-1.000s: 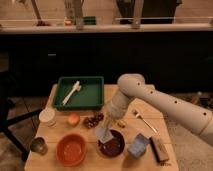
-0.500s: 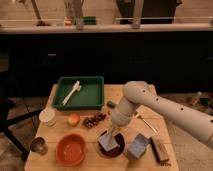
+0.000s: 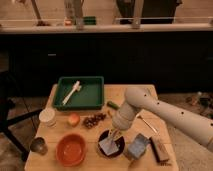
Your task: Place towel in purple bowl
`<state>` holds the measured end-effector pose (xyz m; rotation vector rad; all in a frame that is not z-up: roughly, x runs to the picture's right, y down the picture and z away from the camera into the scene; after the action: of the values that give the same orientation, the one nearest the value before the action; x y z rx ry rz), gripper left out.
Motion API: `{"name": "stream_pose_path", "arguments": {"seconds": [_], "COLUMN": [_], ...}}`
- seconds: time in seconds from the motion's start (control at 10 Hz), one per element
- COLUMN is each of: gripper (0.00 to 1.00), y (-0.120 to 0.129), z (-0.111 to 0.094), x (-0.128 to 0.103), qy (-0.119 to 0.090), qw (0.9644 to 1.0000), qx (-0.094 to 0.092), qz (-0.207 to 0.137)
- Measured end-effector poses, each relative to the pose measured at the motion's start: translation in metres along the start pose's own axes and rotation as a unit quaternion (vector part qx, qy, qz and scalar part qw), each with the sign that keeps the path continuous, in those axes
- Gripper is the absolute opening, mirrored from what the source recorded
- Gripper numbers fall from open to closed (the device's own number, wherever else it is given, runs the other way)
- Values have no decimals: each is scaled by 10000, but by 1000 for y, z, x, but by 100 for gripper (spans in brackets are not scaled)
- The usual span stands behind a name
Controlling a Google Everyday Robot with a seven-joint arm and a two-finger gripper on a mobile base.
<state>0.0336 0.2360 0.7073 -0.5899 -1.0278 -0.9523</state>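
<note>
Wooden desk point(image 3: 116, 94), dark cabinets behind. Front edge, left to right: metal cup point(image 3: 38, 145), orange bowl point(image 3: 71, 150), purple bowl point(image 3: 101, 140), blue sponge point(image 3: 137, 146), dark block point(image 3: 159, 149). Towel point(image 3: 108, 145) lies inside purple bowl. Pincer point(image 3: 114, 135) right at towel's top; spread or pinching, cannot tell. Mid-desk: white jar point(image 3: 47, 116), round fruit point(image 3: 74, 119), grapes point(image 3: 93, 120). Far left corner: green tray point(image 3: 91, 98) holding white brush point(image 3: 71, 92).

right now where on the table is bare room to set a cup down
Bare wood: the strip between orange bowl and purple bowl, plus the back edge right of the green tray. Crowded front right: claw over the purple bowl, towel, blue sponge.
</note>
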Motion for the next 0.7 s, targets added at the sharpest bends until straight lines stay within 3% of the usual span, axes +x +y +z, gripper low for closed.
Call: {"name": "stream_pose_path", "arguments": {"seconds": [0.7], "gripper": [4], "y": [5], "z": [6], "x": [2], "qy": [-100], "qw": [9999], "qx": [-29], "qz": [91]}}
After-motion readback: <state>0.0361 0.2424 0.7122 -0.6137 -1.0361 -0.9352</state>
